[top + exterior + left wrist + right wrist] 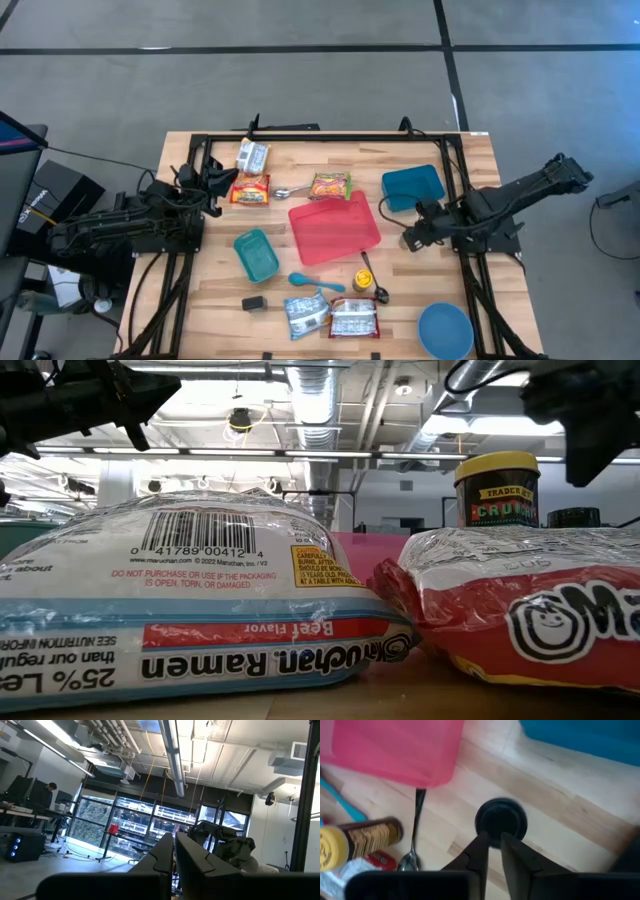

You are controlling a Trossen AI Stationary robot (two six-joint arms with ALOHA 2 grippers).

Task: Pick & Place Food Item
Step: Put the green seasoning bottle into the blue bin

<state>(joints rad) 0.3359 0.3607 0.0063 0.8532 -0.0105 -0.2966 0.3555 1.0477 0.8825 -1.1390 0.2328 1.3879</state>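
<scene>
My right gripper (492,851) hangs over a black-lidded jar beside the pink tray (334,228), fingers nearly together, holding nothing. The ramen packs (331,316) lie past the tray; I might hit the spoon (414,840) reaching them.

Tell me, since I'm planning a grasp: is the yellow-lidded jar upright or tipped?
Upright. The right wrist view shows the yellow-lidded jar standing upright beside the spoon.

Bright overhead strip light (175,755), soft shadows, blurred right wrist view.
</scene>
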